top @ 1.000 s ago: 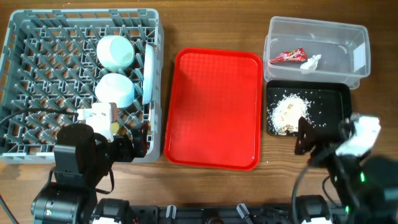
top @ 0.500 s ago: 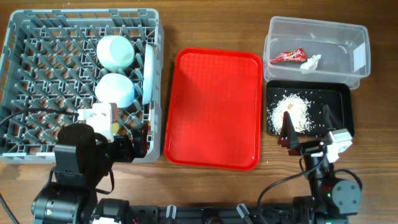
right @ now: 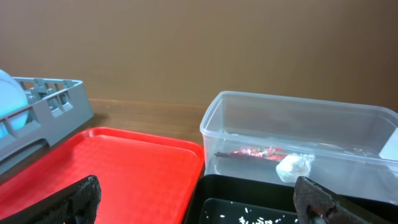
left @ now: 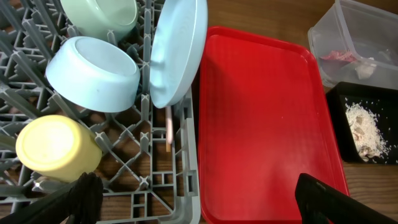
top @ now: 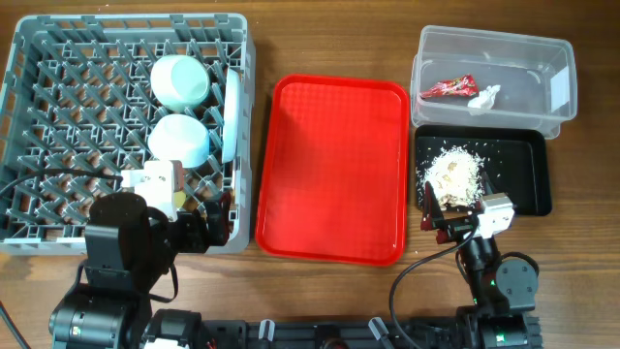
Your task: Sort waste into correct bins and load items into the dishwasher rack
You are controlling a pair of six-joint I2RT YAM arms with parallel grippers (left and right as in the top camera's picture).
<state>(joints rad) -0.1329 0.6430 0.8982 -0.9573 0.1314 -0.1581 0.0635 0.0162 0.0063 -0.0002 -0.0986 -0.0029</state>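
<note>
The grey dishwasher rack (top: 39, 58) holds two mint-green bowls (top: 179, 80) (top: 179, 141), an upright white plate (top: 231, 116), a yellow cup (left: 56, 144) and a thin wooden chopstick (left: 168, 127). No fork shows. The clear tub (top: 557, 58) holds the red wrapper (top: 448, 88) and the white paper scrap (top: 484, 97). The black tray (top: 533, 155) holds the rice-like scraps (top: 453, 176). My left gripper (left: 199, 199) is open and empty over the rack's front right corner. My right gripper (right: 199, 199) is open and empty at the black tray's front left corner.
The red serving tray (top: 334, 165) lies between the rack and the bins, with nothing on it. Both arm bases sit at the table's front edge. The tub stands directly behind the black tray.
My right arm has swung left and come down, from the black tray's front right to its front left corner. The left arm and all objects have not moved.
</note>
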